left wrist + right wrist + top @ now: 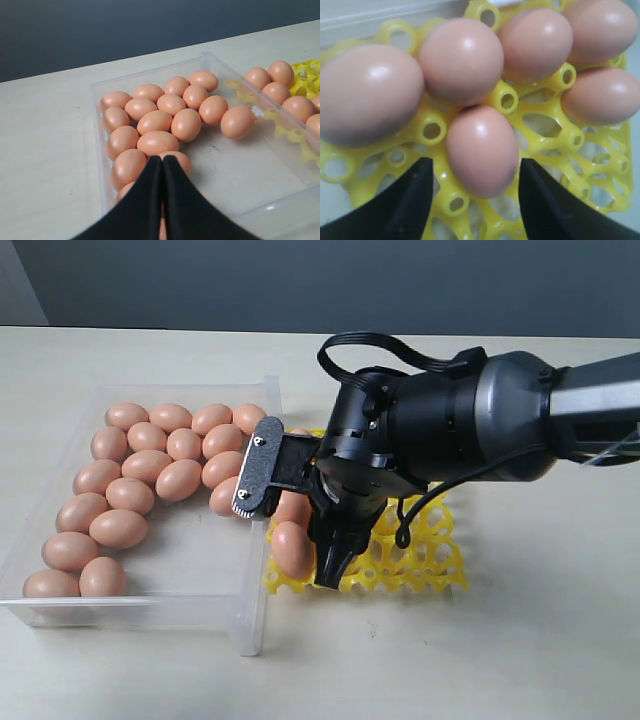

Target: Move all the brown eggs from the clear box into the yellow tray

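The clear box [252, 625] on the left holds several brown eggs [150, 465] bunched along its far and left sides. To its right lies the yellow tray [425, 558], with several eggs [292, 548] in the cups nearest the box. My right gripper [288, 545] hangs low over the tray. In the right wrist view this gripper [476, 161] is open, its fingers [415, 200] on either side of one egg [481, 147] that rests in a cup, with a gap on each side. My left gripper [162, 160] is shut and empty off the box's near side. It is out of the exterior view.
The right arm's bulky wrist [440, 430] and its cable cover the far part of the tray. The box's right wall [262, 540] stands right against the tray. The near right part of the box floor [240, 165] is bare. Pale tabletop [520, 660] surrounds both.
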You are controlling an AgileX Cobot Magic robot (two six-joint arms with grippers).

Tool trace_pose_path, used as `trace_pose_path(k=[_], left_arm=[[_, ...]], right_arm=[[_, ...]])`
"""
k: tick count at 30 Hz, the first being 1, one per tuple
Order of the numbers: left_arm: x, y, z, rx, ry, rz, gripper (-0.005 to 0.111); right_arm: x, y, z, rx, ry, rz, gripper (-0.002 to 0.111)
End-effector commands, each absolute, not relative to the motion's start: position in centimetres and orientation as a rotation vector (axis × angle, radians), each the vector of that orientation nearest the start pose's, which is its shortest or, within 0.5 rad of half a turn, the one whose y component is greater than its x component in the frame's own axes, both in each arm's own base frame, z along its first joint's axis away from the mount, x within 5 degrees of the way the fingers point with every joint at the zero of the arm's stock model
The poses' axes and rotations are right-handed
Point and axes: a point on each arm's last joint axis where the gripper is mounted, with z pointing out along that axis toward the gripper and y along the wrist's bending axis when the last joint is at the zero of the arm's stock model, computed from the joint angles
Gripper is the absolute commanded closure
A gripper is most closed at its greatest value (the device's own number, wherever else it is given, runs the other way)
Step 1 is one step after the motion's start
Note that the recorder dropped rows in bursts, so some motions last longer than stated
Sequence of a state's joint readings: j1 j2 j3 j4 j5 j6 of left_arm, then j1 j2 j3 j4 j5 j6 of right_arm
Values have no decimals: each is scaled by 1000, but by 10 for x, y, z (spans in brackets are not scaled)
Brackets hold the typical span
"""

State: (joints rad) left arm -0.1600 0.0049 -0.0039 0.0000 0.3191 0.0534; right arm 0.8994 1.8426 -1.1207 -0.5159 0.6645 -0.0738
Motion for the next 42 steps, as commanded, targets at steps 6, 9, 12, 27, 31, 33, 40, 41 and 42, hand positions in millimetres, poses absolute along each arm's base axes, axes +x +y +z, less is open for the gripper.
trace_pose_path(k=[6,9,12,27,31,33,40,41,42], left_arm=[[54,-9,185,191,1783,-78,106],[54,-9,185,191,1783,-78,106],[54,-9,185,191,1783,-78,106],[54,-9,185,191,1783,-78,106],[54,-9,185,191,1783,-78,106],[54,-9,185,191,1783,-78,106],[54,-9,185,191,1783,-78,106],[54,-9,185,191,1783,-78,106],[54,-9,185,191,1783,-78,106]], right_arm=[[245,264,173,-1690,2114,-302,57],[245,264,173,-1690,2114,-302,57],[245,264,173,-1691,2117,-306,57],[248,264,153,-1749,2136,-352,57],[249,266,147,-1769,2126,-359,57],[249,266,146,-1769,2124,-356,62],[250,266,147,-1774,2112,-375,106],[250,265,148,-1775,2113,-386,106],[250,265,149,-1768,2114,-383,106]])
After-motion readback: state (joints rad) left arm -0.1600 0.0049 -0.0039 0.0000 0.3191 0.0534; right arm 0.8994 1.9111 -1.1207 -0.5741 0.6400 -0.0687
